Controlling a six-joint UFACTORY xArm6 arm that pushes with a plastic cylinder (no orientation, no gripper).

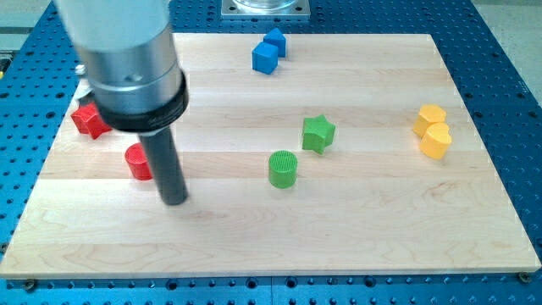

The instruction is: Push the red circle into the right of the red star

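The red circle (138, 162) stands at the view's left of the wooden board, partly hidden by my rod. The red star (88, 120) lies up and to the left of it, partly hidden by the arm's grey body; a small gap separates the two. My tip (174, 202) rests on the board just right of and below the red circle, close to it or touching it.
A green cylinder (283, 169) and a green star (318, 133) sit mid-board. Two blue blocks (268, 52) lie together near the view's top edge. Two yellow blocks (433, 131) touch each other at the view's right. The board's (356, 237) edges border a blue perforated table.
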